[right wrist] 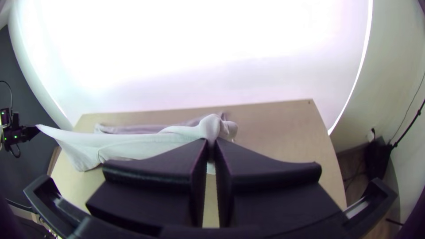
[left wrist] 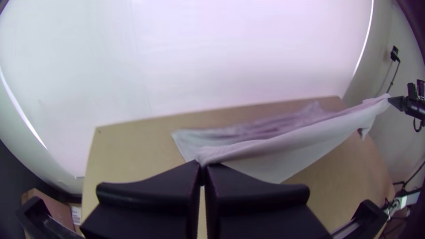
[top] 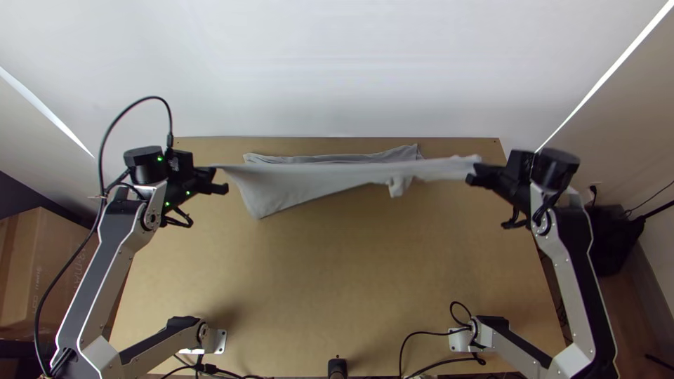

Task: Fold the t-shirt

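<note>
Two grippers hold a pale t-shirt (top: 302,184) stretched between them in the upper middle of the top view, over the far part of a light wooden table (top: 351,274). The left gripper (left wrist: 202,166), at centre left of that view, pinches one end of the cloth, its fingers closed together with the fabric caught at the tips. The right gripper (right wrist: 210,142), at centre right, is likewise closed, clamped on a bunched bit at the opposite end. Held far apart, they draw the upper edge nearly straight, probably to pull out creases and line up a fold before the cloth is laid down. Behind that edge, toward the top of the frame, a rumpled strip of the shirt lies along the table's far side, perhaps left there so that the raised part can be folded over it. On the left, a broad flap slants down to a corner; right of centre, a small bunched piece dangles below the taut line, possibly a sleeve, though which part each gripper holds cannot be told. The job appears to be at an early or middle stage, with no neat, flat fold made. The next move likely calls for both grippers to lower together at matching height; uneven tension could skew the fold, and the dangling piece could be trapped beneath it.
</note>
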